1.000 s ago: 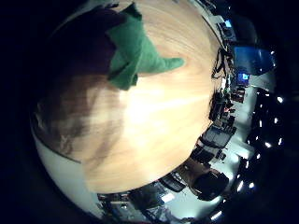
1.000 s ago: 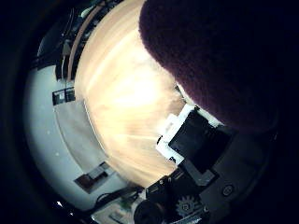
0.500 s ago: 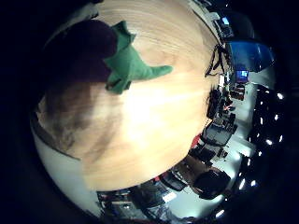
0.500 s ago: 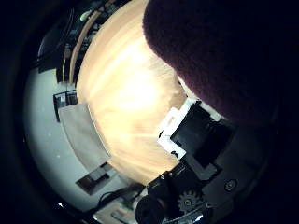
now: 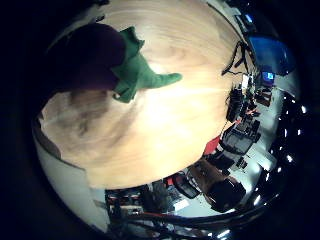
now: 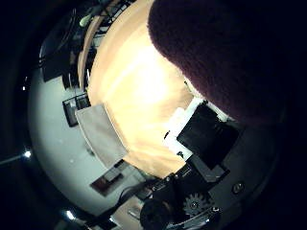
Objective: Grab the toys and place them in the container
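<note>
A dark purple plush toy [image 6: 225, 62] with a green leafy cap [image 5: 137, 75] fills much of the thumb side view, pressed close to my palm. My right hand [image 6: 201, 143] shows white and black finger parts lying against the plush, curled on it. The toy hangs above the light wooden table [image 5: 165, 130], clear of its surface, and casts a shadow there. A grey rectangular thing [image 6: 98, 134], possibly the container, sits at the table's edge; I cannot see inside it.
Beyond the table's rim lie a pale floor, black chairs and equipment [image 5: 235, 145], and a blue screen [image 5: 270, 52]. Dark shelving [image 6: 72, 52] stands past the table's far side.
The table looks smaller and further off than before, so the hand has risen with the plush in it. The grey rectangular thing was already in the thumb side view.
</note>
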You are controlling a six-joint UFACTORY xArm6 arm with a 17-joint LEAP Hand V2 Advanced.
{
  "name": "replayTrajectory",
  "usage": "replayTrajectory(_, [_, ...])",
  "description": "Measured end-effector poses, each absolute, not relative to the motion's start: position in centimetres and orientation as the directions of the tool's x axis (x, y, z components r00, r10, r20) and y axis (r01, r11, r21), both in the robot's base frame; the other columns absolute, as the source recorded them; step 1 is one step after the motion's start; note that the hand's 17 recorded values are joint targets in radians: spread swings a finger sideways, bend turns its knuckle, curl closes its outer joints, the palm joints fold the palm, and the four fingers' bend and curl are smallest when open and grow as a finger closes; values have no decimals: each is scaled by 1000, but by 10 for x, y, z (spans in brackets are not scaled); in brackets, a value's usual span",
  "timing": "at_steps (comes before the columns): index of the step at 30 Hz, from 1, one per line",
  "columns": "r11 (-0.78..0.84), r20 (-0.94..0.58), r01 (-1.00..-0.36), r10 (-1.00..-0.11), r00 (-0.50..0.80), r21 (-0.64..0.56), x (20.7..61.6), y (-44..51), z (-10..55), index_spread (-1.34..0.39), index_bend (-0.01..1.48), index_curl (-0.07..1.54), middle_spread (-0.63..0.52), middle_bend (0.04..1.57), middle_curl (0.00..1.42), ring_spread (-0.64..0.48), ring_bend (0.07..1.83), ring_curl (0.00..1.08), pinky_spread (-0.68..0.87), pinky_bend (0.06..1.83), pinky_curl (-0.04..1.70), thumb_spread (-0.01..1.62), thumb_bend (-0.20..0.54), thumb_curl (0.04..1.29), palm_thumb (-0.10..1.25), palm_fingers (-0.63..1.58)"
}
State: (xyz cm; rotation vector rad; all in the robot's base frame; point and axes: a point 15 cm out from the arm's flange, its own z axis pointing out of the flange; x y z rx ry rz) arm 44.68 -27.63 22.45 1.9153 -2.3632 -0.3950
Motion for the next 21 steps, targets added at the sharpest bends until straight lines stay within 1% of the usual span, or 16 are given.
replayTrajectory(5, [166, -116, -966, -975, -191, 197, 454, -255, 258, -594, 182, 508, -453, 614, 767, -378, 1039, 573, -568, 1115, 379, 1208, -13, 414, 905, 1052])
replayTrajectory(12, [98, -115, -984, -987, -115, 147, 461, -212, 306, -598, 176, 538, -460, 603, 795, -377, 1036, 579, -572, 1113, 387, 1210, -13, 412, 905, 1046])
replayTrajectory(17, [52, -131, -996, -989, -62, 77, 464, -177, 348, -600, 174, 554, -463, 599, 811, -377, 1036, 582, -567, 1108, 394, 1211, -13, 411, 906, 1040])
replayTrajectory(21, [-7, -118, -1000, -993, 4, 26, 464, -145, 378, -602, 172, 566, -467, 594, 825, -377, 1040, 586, -564, 1106, 400, 1211, -13, 410, 906, 1038])
